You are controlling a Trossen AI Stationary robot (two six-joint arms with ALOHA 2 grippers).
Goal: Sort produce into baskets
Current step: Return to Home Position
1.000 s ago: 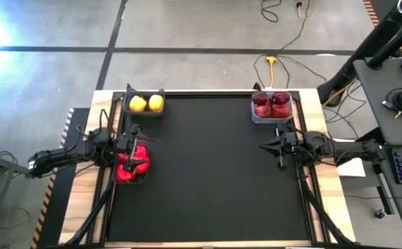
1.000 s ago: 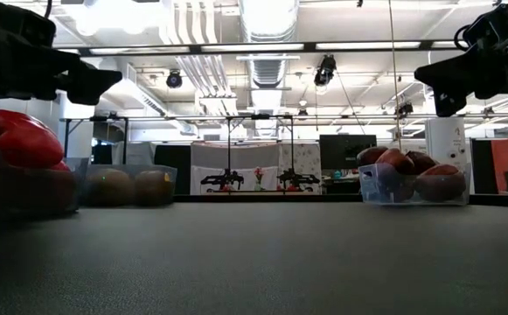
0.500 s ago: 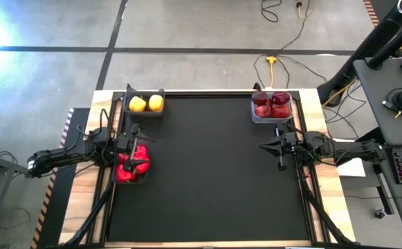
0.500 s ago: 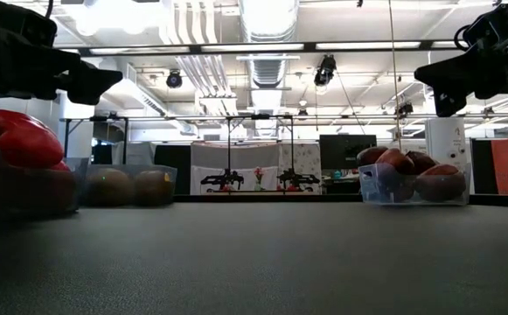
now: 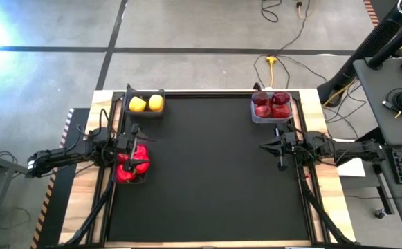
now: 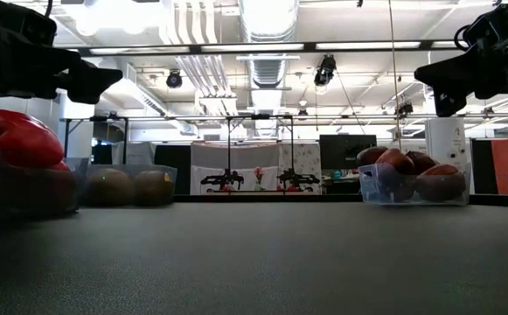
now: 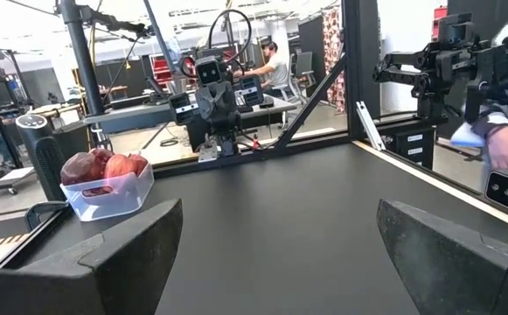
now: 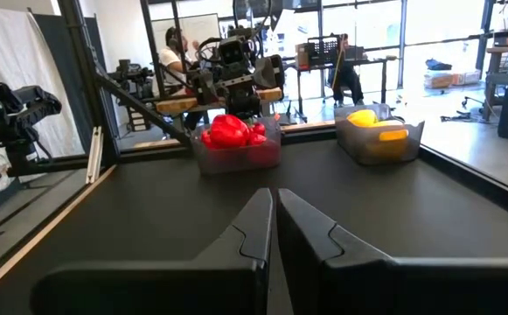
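Produce looks fully binned. Yellow peppers (image 5: 138, 104) sit in the dark bin (image 5: 127, 104) at the desk's (image 5: 207, 187) far-left corner. Maroon fruits (image 5: 280, 99) are heaped in the clear bin (image 5: 271, 120) at the far-right corner. Red peppers (image 5: 126, 173) fill the second dark bin (image 5: 132, 182) against the left edge, roughly midway along it. We see no loose piece on the bare desk in the high or low view.

Left gripper (image 5: 135, 144) hangs right over the red-pepper bin, above it and not touching. Its jaws are spread wide with nothing between them. Right gripper (image 5: 263, 146) hovers by the right edge, just nearward of the clear bin and pointing at the desk's middle. Its jaws are pressed together on nothing.

Our read is that sorting is done and the step in hand is parking both arms.

What the next move calls for, as we judge it:
- Left arm goes up first, then back toward the left edge. In the low view the red peppers stand proud of the rim, so a flat retreat could clip one or nudge the bin.
- Left jaws probably want closing on the way.
- Right arm has free space around it, so a plain pull-back toward the right edge should do, minding the clear bin beside it.
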